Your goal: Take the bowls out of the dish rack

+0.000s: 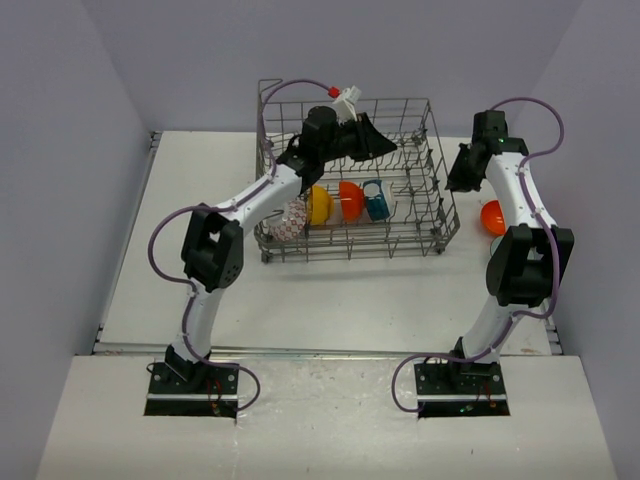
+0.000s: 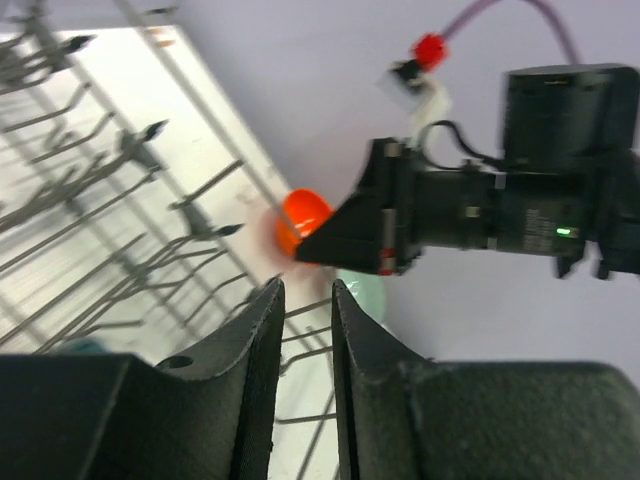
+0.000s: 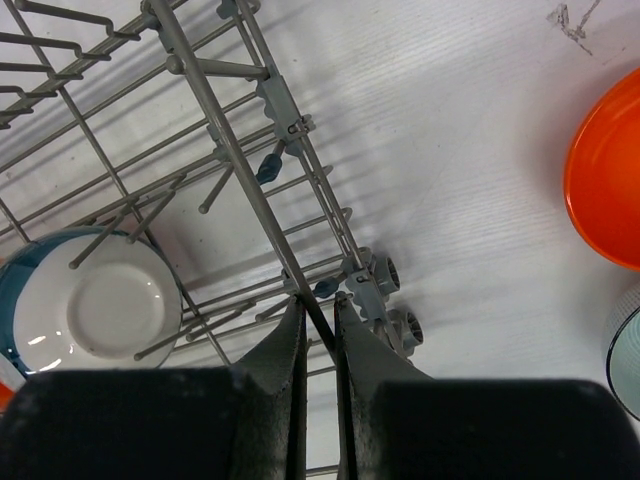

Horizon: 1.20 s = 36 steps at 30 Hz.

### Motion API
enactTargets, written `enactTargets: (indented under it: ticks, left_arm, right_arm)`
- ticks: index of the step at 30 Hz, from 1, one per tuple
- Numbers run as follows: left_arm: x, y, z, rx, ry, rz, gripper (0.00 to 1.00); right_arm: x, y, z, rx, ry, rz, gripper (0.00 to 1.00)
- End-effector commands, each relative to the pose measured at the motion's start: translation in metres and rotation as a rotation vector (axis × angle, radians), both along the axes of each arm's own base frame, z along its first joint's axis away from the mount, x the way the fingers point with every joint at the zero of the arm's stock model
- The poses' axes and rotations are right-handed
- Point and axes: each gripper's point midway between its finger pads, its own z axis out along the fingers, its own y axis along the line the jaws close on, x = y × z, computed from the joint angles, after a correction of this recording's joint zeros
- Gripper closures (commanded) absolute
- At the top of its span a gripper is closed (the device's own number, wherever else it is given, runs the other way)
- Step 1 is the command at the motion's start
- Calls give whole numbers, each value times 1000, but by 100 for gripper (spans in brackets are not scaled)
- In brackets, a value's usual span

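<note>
The grey wire dish rack (image 1: 400,101) stands at the back middle of the table. In it, upright in a row, are a white bowl with red pattern (image 1: 290,222), a yellow bowl (image 1: 319,205), an orange bowl (image 1: 350,200) and a teal bowl (image 1: 376,200). My left gripper (image 1: 385,145) hovers over the rack's middle. Its jaws (image 2: 305,290) are slightly open, with nothing between them. My right gripper (image 3: 320,305) is shut on the rack's right rim wire (image 3: 200,90). Another orange bowl (image 3: 610,185) and a pale bowl (image 3: 628,350) sit on the table to the right of the rack.
Plain walls close in the white table on three sides. The orange bowl on the table sits between the rack and the right arm. The rack's small wheels (image 3: 385,270) are at its right corner.
</note>
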Motion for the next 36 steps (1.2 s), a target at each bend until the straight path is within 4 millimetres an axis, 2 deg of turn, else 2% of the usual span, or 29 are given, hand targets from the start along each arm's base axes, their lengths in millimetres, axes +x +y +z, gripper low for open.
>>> enactTargets:
  ticks: [1, 3, 4, 6, 7, 8, 10, 11, 13, 16, 17, 18, 19, 20, 21, 23, 24, 26, 27, 28, 29, 31, 36]
  left_arm:
    - [3, 36, 21, 120, -35, 135, 74]
    - [5, 46, 12, 182, -13, 161, 73]
    - [6, 53, -1, 236, 31, 190, 73]
    - [7, 61, -1, 274, 35, 215, 66]
    - [6, 66, -9, 310, 63, 232, 65]
    - [8, 68, -6, 317, 64, 239, 65]
    - [5, 74, -17, 361, 113, 247, 63]
    - [7, 76, -16, 368, 119, 255, 61]
    - [4, 80, -20, 391, 142, 258, 58]
    - [1, 89, -24, 412, 164, 268, 56]
    - [-1, 90, -25, 410, 173, 264, 56]
    - [-2, 91, -25, 409, 181, 257, 56]
    - [-2, 92, -23, 404, 185, 258, 56]
    - [-2, 93, -21, 404, 187, 258, 56]
    - [-3, 95, -23, 413, 202, 255, 56]
    - [-3, 98, -17, 410, 207, 261, 56]
    - [-6, 97, -17, 411, 218, 245, 56]
    - [-5, 102, -11, 407, 226, 251, 56]
    - [-5, 109, -15, 427, 252, 263, 57]
    - [-5, 113, -10, 431, 250, 272, 57]
    - [-7, 120, -15, 461, 275, 291, 57]
    - [-6, 131, -15, 481, 282, 306, 57]
    - [-12, 151, -33, 535, 338, 323, 57]
  right_arm:
    - [-24, -2, 0, 3, 72, -95, 93]
    - [-19, -3, 13, -1, 44, -98, 91]
    - [-21, -4, 17, -4, 47, -98, 89]
    - [-19, -3, 26, -1, 27, -96, 79]
    - [-19, -2, 29, 0, 19, -96, 77]
    - [-19, -2, 34, 1, 4, -95, 76]
    - [-19, -1, 39, 4, -2, -92, 73]
    - [-20, -1, 43, -3, -10, -92, 63]
    - [-19, 0, 53, -23, -37, -84, 52]
    - [-16, 4, 75, -35, -87, -74, 48]
    - [-18, 5, 80, -36, -89, -68, 43]
    - [-17, 6, 87, -39, -98, -64, 42]
    - [-13, 11, 102, -45, -134, -41, 42]
    - [-12, 12, 107, -47, -143, -30, 41]
    - [-9, 28, 120, -51, -177, 25, 40]
    - [-8, 45, 127, -26, -194, 92, 39]
    - [-4, 53, 126, -12, -196, 119, 37]
    - [-4, 91, 127, 112, -202, 251, 35]
    - [-3, 108, 118, 135, -176, 301, 35]
    - [-4, 119, 117, 155, -171, 334, 35]
    - [-5, 132, 114, 192, -159, 372, 36]
    - [-5, 152, 101, 218, -123, 405, 36]
    - [-5, 167, 76, 207, -65, 412, 36]
